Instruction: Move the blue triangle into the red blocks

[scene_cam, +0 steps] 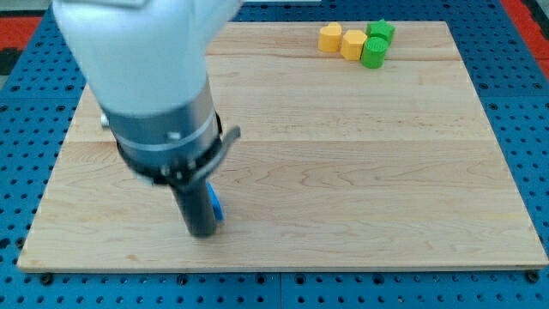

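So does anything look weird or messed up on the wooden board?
Nothing is spilled or broken. One odd thing: no red blocks show anywhere. The blue block peeks out beside my tip, mostly hidden, and the yellow blocks and green blocks huddle at the view's top.

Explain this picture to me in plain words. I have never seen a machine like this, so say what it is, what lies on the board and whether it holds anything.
There is only one camera view, looking down at a slant on a wooden board that sits on a blue perforated table. The big white and grey shape at the view's left is the end of a robot arm. It has no hand; it ends in a dark rod, and my tip slides on the board to push blocks. It holds nothing. A blue block, mostly hidden, shows right beside the rod, on its right; its shape cannot be made out. At the view's top right sit two yellow blocks and two green blocks, bunched together. No red blocks show in this picture.
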### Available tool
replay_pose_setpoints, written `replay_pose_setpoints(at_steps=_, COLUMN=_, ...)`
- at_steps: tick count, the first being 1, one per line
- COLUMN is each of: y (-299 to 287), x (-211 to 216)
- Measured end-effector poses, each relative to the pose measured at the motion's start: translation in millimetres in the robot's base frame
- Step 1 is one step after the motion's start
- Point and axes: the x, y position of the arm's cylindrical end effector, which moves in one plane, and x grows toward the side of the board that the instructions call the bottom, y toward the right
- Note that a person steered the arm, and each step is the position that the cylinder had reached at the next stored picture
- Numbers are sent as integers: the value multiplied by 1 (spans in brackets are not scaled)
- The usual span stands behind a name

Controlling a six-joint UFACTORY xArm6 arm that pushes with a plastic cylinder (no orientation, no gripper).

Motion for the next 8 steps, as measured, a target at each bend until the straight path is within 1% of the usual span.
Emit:
replay_pose_setpoints(at_steps=2, y=15, x=-73)
replay_pose_setpoints(at_steps=3, y=-43, x=-116)
replay_pose_setpoints(at_steps=4, y=-40, x=-121)
replay_pose_setpoints(at_steps=5, y=35, x=-110)
replay_pose_setpoints(at_steps=6, y=46, x=-129)
replay_pose_setpoints(at_steps=7, y=-24, x=-145)
replay_pose_setpoints(at_steps=8, y=-83, x=-145)
